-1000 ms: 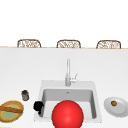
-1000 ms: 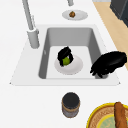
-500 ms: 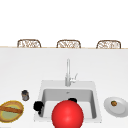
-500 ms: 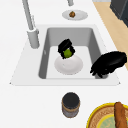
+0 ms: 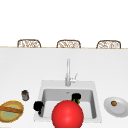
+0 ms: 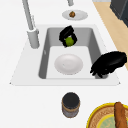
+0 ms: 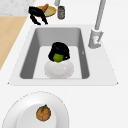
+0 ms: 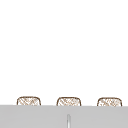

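From the front, the right hand (image 5: 76, 96) hangs in the sink (image 5: 93, 98), behind a red ball (image 5: 67, 115), while the left hand (image 5: 38, 106) idles at the sink's left rim. From the left side, the right hand's fingers curl round a green fruit (image 6: 69, 41), just beyond the white plate (image 6: 68, 64) on the sink floor. From the right side, the fruit (image 7: 58, 57) sits above the plate's far edge.

Sink (image 6: 50, 42): matt grey metal. Faucet (image 6: 28, 15): brushed metal. Bench (image 6: 30, 100): smooth white, matt. Plate (image 6: 68, 64): glossy white ceramic. Hands (image 6: 110, 63): matt black. Lime (image 6: 69, 41): smooth green skin.
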`<state>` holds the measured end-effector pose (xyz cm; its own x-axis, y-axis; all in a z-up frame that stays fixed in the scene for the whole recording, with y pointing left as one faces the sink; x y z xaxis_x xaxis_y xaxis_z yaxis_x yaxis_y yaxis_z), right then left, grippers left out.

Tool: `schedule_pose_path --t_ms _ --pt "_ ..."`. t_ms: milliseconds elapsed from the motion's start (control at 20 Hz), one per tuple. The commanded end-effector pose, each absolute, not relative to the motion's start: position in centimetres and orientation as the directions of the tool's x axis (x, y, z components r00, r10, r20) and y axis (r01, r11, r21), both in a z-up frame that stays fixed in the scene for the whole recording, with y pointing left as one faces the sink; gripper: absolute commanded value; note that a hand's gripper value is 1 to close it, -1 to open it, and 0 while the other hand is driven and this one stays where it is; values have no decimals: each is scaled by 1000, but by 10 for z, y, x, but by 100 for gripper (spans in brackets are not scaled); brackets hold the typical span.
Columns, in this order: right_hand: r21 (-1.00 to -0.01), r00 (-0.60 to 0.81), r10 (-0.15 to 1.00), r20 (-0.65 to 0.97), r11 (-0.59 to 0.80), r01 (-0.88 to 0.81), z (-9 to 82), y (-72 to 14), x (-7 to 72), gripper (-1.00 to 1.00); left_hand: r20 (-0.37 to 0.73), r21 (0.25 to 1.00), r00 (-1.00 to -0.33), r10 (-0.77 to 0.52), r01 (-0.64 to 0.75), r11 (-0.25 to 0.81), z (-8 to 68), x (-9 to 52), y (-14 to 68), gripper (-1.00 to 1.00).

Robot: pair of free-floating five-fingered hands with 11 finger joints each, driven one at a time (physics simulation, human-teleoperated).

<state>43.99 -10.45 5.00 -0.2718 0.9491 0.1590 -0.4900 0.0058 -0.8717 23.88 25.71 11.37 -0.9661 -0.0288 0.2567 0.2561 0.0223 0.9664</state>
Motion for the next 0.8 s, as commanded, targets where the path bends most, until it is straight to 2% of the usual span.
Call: schedule_pose_path --t_ms 0,750 --pt "-871 -250 953 174 31 -490 81 -117 435 100 257 966 -966 -29 256 22 114 239 257 0" --pt "-867 -251 943 220 70 -493 161 -197 379 100 257 966 -966 -29 256 22 114 239 257 0"
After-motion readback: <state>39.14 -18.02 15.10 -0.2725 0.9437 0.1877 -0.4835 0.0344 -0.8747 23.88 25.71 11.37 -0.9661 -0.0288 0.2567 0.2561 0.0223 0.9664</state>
